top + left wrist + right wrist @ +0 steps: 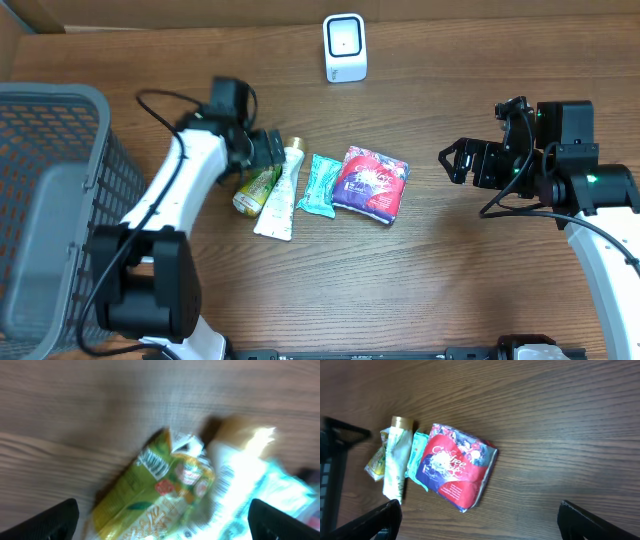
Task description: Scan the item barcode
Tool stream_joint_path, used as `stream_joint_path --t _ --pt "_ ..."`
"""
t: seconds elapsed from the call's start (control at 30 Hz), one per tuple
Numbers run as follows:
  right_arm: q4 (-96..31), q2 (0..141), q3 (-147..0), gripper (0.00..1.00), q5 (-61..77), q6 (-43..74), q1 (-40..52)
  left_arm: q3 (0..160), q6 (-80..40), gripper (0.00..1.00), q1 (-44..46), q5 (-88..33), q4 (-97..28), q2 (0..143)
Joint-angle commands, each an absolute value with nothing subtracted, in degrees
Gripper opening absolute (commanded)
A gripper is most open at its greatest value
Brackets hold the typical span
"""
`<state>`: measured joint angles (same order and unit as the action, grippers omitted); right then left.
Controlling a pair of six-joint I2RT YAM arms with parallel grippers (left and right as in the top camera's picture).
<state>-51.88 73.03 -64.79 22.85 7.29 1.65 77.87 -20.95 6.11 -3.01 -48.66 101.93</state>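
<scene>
four packets (320, 187) in a row on wooden desk (450, 280). found left end effector (266, 150) wide open above leftmost green-yellow foil pouch (255, 188); judged light, limp, slippery, best pinched across its middle. right end effector (455, 163) likewise wide.

The wooden desk (450, 280) carried a red-and-purple packet (371, 183) near its middle. Touching that packet's left edge lay a teal sachet (320, 186), then a white tube (278, 200) with a gold cap, then a green pouch (250, 196). A white scanner (345, 47) stood behind the packet, and a grey mesh basket (60, 110) sat well to its left.
</scene>
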Motion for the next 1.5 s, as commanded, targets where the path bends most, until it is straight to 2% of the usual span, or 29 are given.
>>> stream_joint_path --t 0.0,0.4,0.53,0.7,0.77,0.87,0.93,1.1,1.3,1.47 --pt "-51.6 72.9 -66.0 1.0 24.6 7.7 2.0 87.0 -17.0 0.99 4.9 -3.7 -52.8 97.8" --pt "-49.7 80.2 -66.0 0.95 25.0 20.1 9.6 107.7 -12.8 0.99 4.5 -1.3 -65.6 93.6" --pt "-49.9 86.7 -66.0 0.94 25.7 23.1 11.1 108.5 -12.6 1.0 4.5 1.7 -67.3 90.0" --pt "-49.5 92.8 -66.0 0.94 25.7 21.6 11.9 108.5 -9.9 0.99 4.1 4.5 -69.6 87.2" --pt "-48.6 95.3 -66.0 0.89 25.8 21.0 12.4 108.5 -7.8 0.99 4.1 4.5 -69.8 87.3" --pt "-47.2 98.4 -66.0 0.88 26.7 21.0 13.4 108.4 -7.7 1.0 4.1 4.5 -70.6 87.8" --pt "-46.6 100.2 -66.0 0.81 27.5 21.0 14.6 108.4 -7.7 0.99 4.1 4.5 -70.8 88.2" --pt "-44.6 102.7 -66.0 0.73 27.1 21.0 17.4 108.4 -7.7 1.0 4.1 4.5 -70.8 88.6" --pt "-41.8 102.9 -65.8 0.5 24.9 21.8 18.0 108.4 -7.7 1.0 4.1 4.5 -70.7 88.8" --pt "-40.7 102.9 -65.6 0.4 20.9 22.7 18.0 108.4 -7.7 0.99 4.1 4.5 -70.7 88.8"
